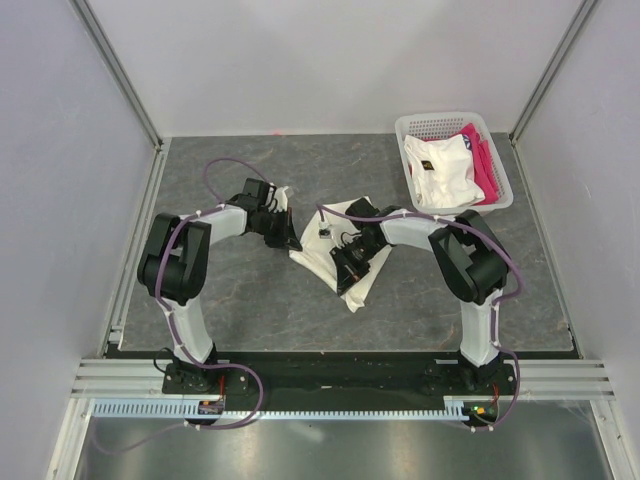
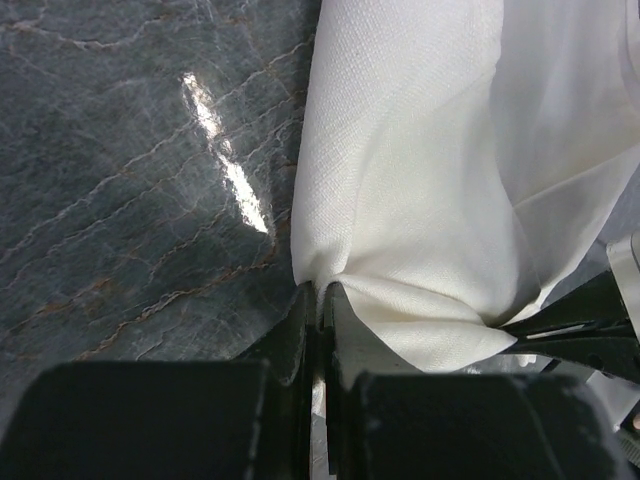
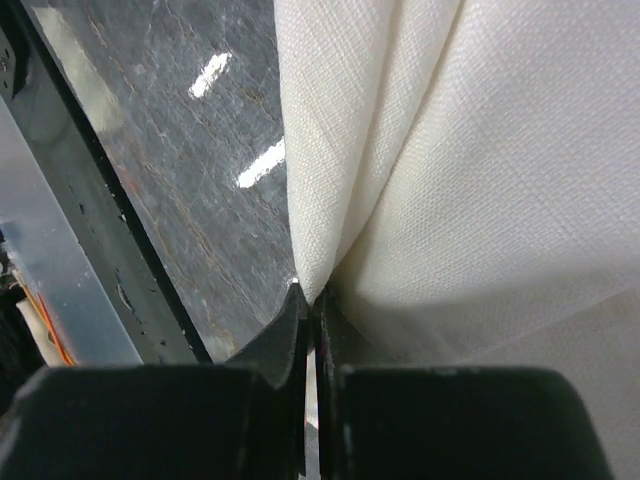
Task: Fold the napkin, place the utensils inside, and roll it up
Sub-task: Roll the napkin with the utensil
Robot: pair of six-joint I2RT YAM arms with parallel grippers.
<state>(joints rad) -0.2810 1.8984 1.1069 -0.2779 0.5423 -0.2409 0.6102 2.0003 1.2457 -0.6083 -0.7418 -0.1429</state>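
Observation:
The cream-white napkin (image 1: 318, 255) lies bunched in the middle of the grey table, partly lifted between the two arms. My left gripper (image 1: 292, 243) is shut on its left edge; in the left wrist view the cloth (image 2: 420, 180) puckers into the closed tips of that gripper (image 2: 320, 290). At the napkin's near side, my right gripper (image 1: 345, 275) is also shut on it. The right wrist view shows a fold of the cloth (image 3: 480, 150) pinched at the tips of the right gripper (image 3: 312, 295). I cannot make out the utensils in any view.
A white mesh basket (image 1: 405, 130) stands at the back right, holding a white garment (image 1: 440, 170) and a pink cloth (image 1: 485, 160). Grey walls with metal rails close in the table on three sides.

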